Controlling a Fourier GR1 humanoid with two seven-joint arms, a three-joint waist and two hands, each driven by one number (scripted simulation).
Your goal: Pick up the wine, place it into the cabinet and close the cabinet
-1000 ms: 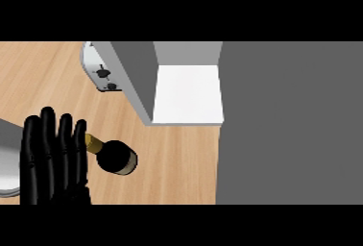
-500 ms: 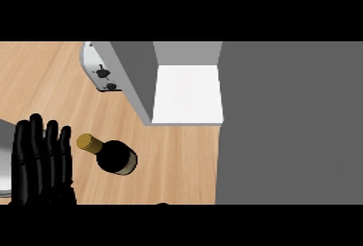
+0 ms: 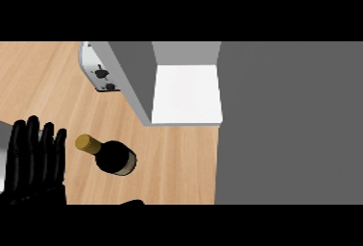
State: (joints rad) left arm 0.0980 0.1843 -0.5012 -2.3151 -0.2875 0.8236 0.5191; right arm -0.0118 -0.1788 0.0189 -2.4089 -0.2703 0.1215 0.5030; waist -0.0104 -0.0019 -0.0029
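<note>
so wine [image 3: 113, 157] upright on counter [image 3: 56, 86], ungrasped; left hand [image 3: 34, 158] beside it, fingers straight, empty. cabinet [image 3: 186, 93] open; pick, place, close all pending.

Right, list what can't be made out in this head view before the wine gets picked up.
- Right hand: only a dark tip shows at the lower edge; fingers cannot be told.
- Left hand: wrist and forearm cut off by the left and lower edges.
- Wine bottle: seen steeply from above, so its label is partly hidden.
- Cabinet: its white floor, side wall and back wall show; the upper part is cut off by the top edge.
</note>
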